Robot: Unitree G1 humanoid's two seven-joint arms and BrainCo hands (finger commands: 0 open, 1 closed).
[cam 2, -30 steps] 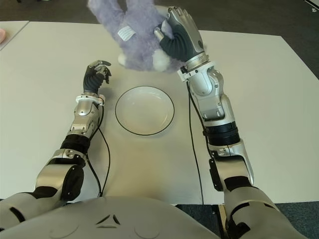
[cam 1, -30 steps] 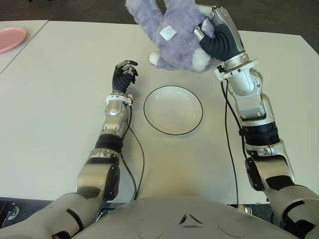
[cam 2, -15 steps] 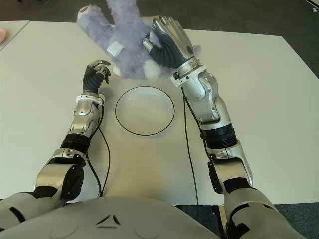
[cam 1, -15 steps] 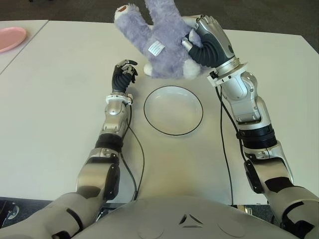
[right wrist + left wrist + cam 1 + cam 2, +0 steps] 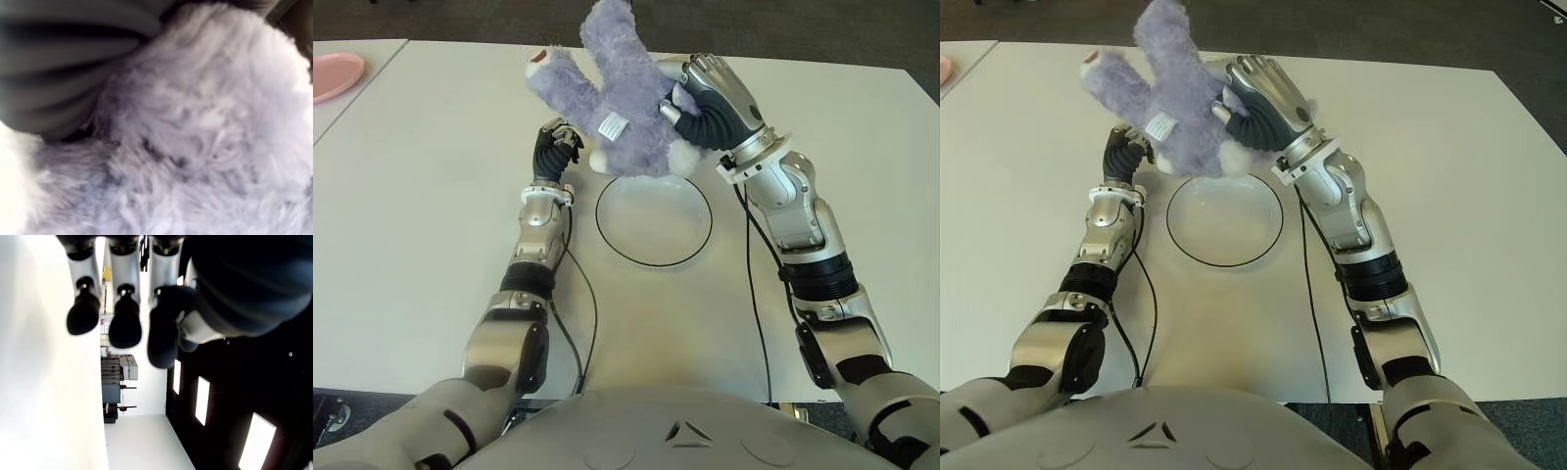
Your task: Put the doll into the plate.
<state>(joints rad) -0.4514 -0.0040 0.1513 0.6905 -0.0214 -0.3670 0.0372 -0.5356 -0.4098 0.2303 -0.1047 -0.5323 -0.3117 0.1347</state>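
Note:
A fluffy purple doll point(image 5: 612, 108) with a white label hangs in the air over the far rim of the white plate point(image 5: 653, 216), which has a dark edge. My right hand point(image 5: 705, 98) is shut on the doll's body from the right side. In the right wrist view the doll's fur point(image 5: 195, 132) fills the picture, pressed against my fingers point(image 5: 73, 63). The doll's limbs stick up and to the left, reaching above my left hand point(image 5: 555, 147). That left hand shows just left of the plate, fingers curled point(image 5: 124, 323) with nothing in them.
A pink plate point(image 5: 333, 76) lies on a neighbouring table at the far left. The white table point(image 5: 431, 225) stretches wide to both sides of the plate. Cables run along both forearms down to the table's front edge.
My right hand has carried the doll leftward and lower, from beyond the plate to over its far rim. The doll has tilted left. The left hand has not moved.

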